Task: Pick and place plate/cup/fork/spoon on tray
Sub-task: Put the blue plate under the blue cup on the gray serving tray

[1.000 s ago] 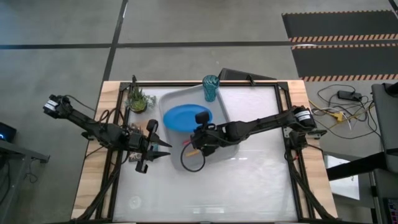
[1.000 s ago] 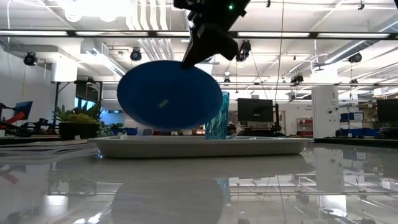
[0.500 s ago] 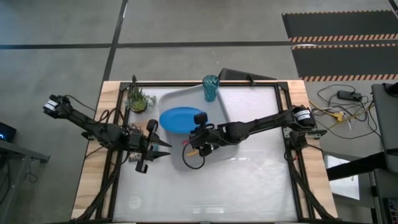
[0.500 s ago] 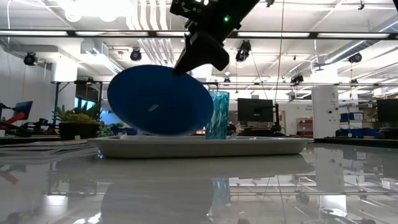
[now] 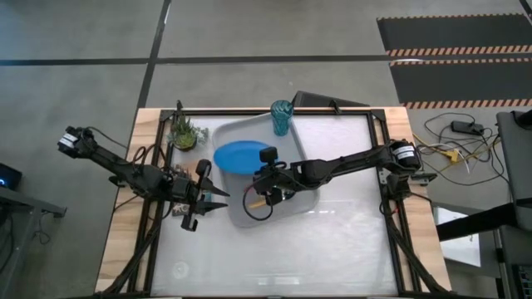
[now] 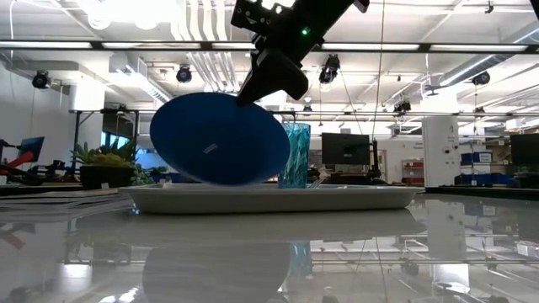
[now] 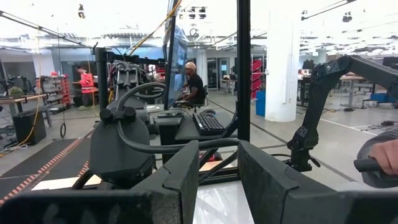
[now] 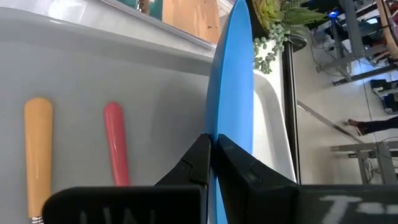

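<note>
The right gripper pinches the tilted plate by its rim above the tray; the left gripper waits spread beside it.

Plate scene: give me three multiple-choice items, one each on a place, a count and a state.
1. Where is the cup?
A. at a corner of the tray
B. on the bare table
C. in the left gripper

2. How many coloured handles lie in the tray?
A. none
B. two
C. four

3. The plate is
A. flat on the table
B. held tilted above the tray by the right gripper
C. stacked under the cup

Answers: 1 A, the high view shows it there. 2 B, the spoon and the fork. 3 B, fingers pinch its rim.
</note>
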Controlling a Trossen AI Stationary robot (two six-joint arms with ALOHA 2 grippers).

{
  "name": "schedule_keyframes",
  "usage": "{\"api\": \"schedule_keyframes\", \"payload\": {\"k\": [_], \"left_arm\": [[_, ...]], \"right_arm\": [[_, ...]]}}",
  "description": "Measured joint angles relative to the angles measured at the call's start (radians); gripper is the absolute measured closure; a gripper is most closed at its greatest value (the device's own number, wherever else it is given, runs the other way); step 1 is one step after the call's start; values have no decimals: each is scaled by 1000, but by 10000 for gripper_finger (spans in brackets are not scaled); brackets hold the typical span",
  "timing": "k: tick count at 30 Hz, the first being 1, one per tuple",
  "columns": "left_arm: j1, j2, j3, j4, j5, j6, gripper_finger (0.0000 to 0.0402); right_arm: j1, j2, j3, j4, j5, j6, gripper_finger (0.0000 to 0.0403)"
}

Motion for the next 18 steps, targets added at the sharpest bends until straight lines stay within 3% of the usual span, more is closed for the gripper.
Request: {"api": "schedule_keyframes", "payload": {"k": [18], "left_arm": [[0,0,0,0,0,0,307]], "right_arm": [[-27,0,0,-2,-63,7,394]]}}
